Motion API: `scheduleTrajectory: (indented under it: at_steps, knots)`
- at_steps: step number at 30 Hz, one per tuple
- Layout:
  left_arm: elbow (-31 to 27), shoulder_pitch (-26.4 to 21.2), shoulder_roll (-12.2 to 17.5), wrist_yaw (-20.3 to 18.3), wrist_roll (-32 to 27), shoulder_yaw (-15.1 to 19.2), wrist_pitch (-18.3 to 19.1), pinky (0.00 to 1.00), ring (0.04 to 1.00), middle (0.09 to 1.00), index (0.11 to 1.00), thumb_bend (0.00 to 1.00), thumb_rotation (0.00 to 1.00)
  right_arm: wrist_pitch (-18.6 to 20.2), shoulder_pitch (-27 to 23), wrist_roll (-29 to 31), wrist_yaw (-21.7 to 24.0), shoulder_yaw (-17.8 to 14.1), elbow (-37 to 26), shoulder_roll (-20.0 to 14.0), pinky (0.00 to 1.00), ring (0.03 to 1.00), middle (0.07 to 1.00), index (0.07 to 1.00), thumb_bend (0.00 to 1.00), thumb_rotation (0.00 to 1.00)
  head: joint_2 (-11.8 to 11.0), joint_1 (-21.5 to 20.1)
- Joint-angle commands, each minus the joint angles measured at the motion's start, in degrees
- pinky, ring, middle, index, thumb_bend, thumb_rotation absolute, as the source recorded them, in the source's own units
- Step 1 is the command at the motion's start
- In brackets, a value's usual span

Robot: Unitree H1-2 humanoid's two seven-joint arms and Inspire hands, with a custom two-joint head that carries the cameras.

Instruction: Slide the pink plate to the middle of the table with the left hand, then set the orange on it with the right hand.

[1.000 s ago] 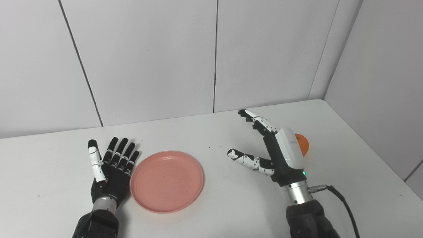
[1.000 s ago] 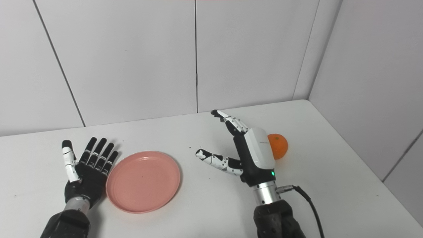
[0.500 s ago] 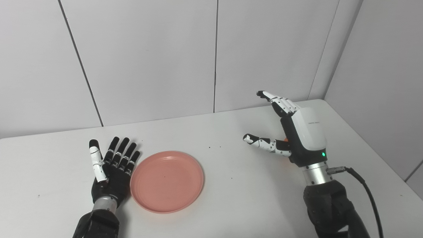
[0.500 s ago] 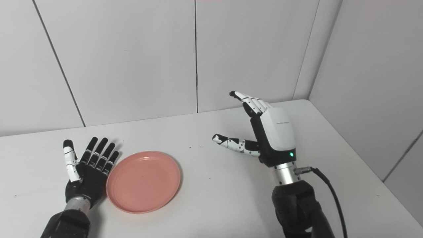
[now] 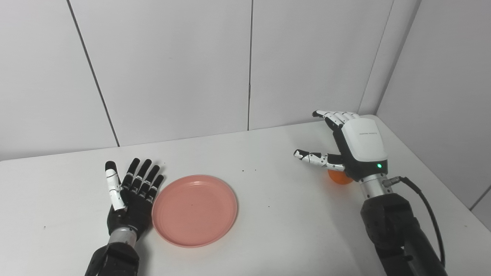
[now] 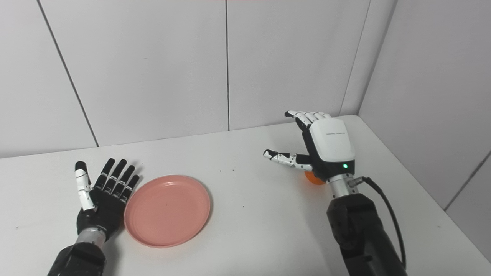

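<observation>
Your right hand [image 5: 355, 147] hovers spread and empty over the orange [image 5: 338, 178]; your left hand [image 5: 130, 199] lies flat, fingers apart, touching the plate [image 5: 194, 210].

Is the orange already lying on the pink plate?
No, the orange sits on the table under the open right hand, far from the pink plate, which holds nothing.

white table [image 5: 291, 230], pale panelled walls [image 5: 172, 69], small dark specks [image 5: 249, 170]
</observation>
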Motion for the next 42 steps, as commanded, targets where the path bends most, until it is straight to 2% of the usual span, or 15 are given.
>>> scheduleTrajectory:
  at_steps: [1, 13, 25, 30, 42]
  knots:
    - [2.7, 2.4, -0.1, 2.3, 1.9, -0.2, 3.0, 0.9, 0.858, 0.864, 0.891, 0.65, 0.82, 0.9, -2.6, 0.5, -1.6, -0.2, 0.7, -2.0, 0.76, 0.744, 0.743, 0.733, 0.82, 0.93, 0.0, 0.0]
    - [2.5, 2.7, -0.1, 2.1, 1.5, -0.1, 3.1, 0.9, 0.854, 0.861, 0.888, 0.65, 0.81, 1.0, -5.1, 2.1, -4.5, 1.9, 11.4, -4.0, 0.69, 0.698, 0.72, 0.717, 0.82, 0.91, 0.3, 0.2]
    - [2.4, 2.8, -0.1, 2.2, 1.4, 0.0, 3.1, 0.9, 0.856, 0.861, 0.892, 0.65, 0.81, 1.8, -7.1, 3.1, -5.9, 4.2, 18.4, -5.3, 0.68, 0.694, 0.717, 0.714, 0.82, 0.9, 0.4, 0.4]
    - [2.3, 2.7, -0.1, 2.6, 1.5, 0.1, 3.3, 0.89, 0.846, 0.85, 0.877, 0.65, 0.8, 1.9, -7.5, 3.5, -6.2, 4.9, 19.7, -5.8, 0.68, 0.692, 0.712, 0.705, 0.82, 0.87, 0.4, 0.4]
    - [2.7, 2.8, 0.2, 2.1, 1.5, 0.0, 3.3, 0.88, 0.849, 0.858, 0.884, 0.65, 0.8, 4.7, -6.5, 4.2, -5.3, 5.5, 18.3, -7.4, 0.69, 0.691, 0.714, 0.709, 0.81, 0.88, 0.7, 0.3]
